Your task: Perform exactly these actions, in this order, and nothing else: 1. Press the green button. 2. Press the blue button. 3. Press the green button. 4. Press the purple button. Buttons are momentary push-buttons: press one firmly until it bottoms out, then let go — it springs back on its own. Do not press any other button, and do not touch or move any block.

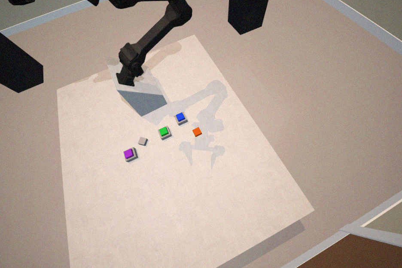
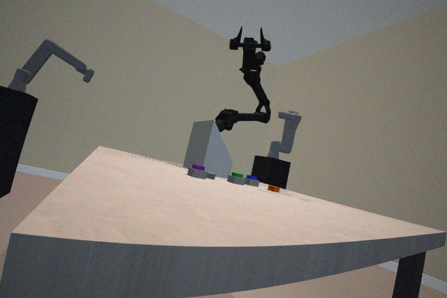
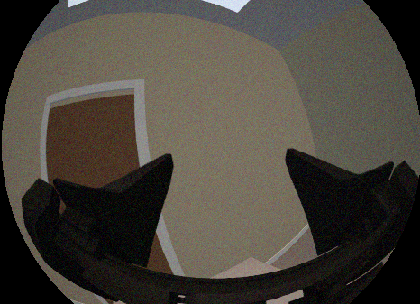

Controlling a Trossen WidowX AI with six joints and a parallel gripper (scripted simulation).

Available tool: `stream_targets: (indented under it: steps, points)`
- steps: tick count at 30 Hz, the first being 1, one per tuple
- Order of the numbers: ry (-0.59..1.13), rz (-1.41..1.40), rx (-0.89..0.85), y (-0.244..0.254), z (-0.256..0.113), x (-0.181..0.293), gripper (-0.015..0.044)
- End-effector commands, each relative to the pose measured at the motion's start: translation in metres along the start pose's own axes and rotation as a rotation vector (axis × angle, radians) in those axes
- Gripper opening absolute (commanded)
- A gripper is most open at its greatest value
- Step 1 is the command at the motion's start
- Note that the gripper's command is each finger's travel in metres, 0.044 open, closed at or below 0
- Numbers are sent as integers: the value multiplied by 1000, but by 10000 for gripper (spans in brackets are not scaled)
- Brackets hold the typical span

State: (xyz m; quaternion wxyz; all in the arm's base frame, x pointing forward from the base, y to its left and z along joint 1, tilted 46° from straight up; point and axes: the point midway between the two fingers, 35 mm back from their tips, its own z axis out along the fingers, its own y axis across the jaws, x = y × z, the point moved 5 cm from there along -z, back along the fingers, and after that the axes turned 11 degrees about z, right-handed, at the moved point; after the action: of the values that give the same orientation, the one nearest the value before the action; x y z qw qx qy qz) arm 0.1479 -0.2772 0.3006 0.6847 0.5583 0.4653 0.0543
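Note:
The green button (image 1: pixel 163 131) (image 2: pixel 237 175) sits on a grey base between the blue button (image 1: pixel 180 116) (image 2: pixel 251 177) and the purple button (image 1: pixel 129 153) (image 2: pixel 198 167). All three caps stand raised above their bases. My gripper (image 2: pixel 251 27) (image 3: pixel 231 157) is open and empty, raised high above the table and far from all the buttons. In the wrist view its two fingers stand wide apart against the wall, and no button shows there. In the top view the fingertips cannot be made out.
A small grey block (image 1: pixel 142 141) (image 2: pixel 210 175) lies between the purple and green buttons. An orange block (image 1: pixel 196 131) (image 2: pixel 273 188) lies near the blue button. A grey wedge-shaped stand (image 1: pixel 142 101) (image 2: pixel 218 154) rises behind the buttons at the arm's base.

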Motion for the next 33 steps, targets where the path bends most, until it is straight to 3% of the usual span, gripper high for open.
stream_targets:
  steps: [1, 6, 11, 16, 23, 30, 33]
  points:
    - [268, -56, 46, -15, 20, 61, 400]
    - [643, -153, 69, -30, 25, 148, 400]
    - [1037, -262, 52, -41, 3, 233, 400]
    - [1453, -373, 1, -52, -46, 306, 400]
    - [2073, -497, -100, -70, -148, 370, 400]
    - [2135, -505, -109, -71, -159, 372, 400]
    - [2133, -508, -107, -77, -166, 389, 321]
